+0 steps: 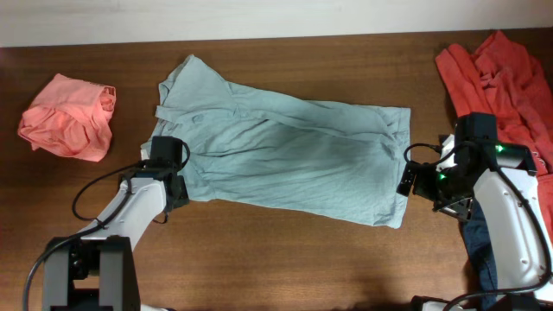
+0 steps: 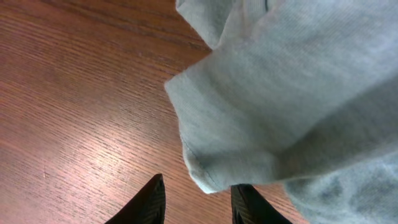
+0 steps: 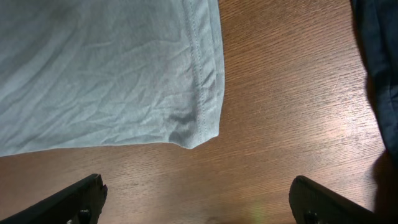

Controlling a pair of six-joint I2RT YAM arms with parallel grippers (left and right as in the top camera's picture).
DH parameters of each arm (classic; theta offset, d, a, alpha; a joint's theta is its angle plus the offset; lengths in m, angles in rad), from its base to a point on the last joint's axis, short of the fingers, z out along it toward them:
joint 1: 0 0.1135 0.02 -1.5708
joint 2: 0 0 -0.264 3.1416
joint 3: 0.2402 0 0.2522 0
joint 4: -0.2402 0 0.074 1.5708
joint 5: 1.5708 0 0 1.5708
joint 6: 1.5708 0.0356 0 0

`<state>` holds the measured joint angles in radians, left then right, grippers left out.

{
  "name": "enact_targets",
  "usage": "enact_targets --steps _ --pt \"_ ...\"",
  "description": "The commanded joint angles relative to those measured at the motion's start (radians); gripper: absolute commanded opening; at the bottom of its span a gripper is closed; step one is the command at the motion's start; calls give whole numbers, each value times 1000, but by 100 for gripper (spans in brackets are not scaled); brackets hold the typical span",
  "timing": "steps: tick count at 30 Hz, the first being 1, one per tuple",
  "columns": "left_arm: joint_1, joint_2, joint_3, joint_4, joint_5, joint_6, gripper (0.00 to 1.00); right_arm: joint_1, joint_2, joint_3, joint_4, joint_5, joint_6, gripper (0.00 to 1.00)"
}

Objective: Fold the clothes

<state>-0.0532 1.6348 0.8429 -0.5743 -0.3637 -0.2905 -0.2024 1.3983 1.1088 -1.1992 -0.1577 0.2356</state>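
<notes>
The pale blue-green T-shirt [image 1: 285, 151] lies spread flat mid-table, collar end to the left. My left gripper [image 1: 168, 164] is at its lower left sleeve. In the left wrist view the fingers [image 2: 196, 200] are partly closed, with the sleeve's corner [image 2: 261, 106] just ahead of the tips. My right gripper [image 1: 406, 181] is wide open at the shirt's right hem. Its fingers [image 3: 196, 199] sit over bare wood short of the hem corner [image 3: 124, 74]. A salmon-pink garment [image 1: 69, 117] lies far left, an orange-red one [image 1: 501, 78] far right, and a navy one [image 1: 484, 250] under the right arm.
The wooden table [image 1: 285, 259] shows bare in front of the shirt. The navy cloth [image 3: 379, 62] lies close to the right of the right gripper. A pale wall edge [image 1: 259, 17] runs along the back.
</notes>
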Motion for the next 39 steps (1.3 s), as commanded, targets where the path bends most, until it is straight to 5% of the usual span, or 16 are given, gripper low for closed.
enact_targets --steps 1,15,22,23,24,26,32,39 --pt "2 -14 -9 35 -3 12 35 -1 5 0 -1 12 -3 99" --pt "2 71 -12 93 -78 11 36 -1 5 0 1 11 -20 99" --pt "2 120 -12 120 -78 11 44 -1 5 0 0 11 -21 99" --pt "2 120 -12 125 -78 11 40 -1 5 0 0 11 -21 99" --pt "2 120 -12 127 -78 11 19 -1 5 0 0 11 -21 99" --pt "2 120 -12 126 -77 11 1 -1 5 0 0 11 -21 99" --pt "1 108 71 -16 2 11 1 -1 5 0 -1 8 -21 99" --pt "1 -10 394 -261 71 12 1 -1 5 0 -24 3 -21 100"
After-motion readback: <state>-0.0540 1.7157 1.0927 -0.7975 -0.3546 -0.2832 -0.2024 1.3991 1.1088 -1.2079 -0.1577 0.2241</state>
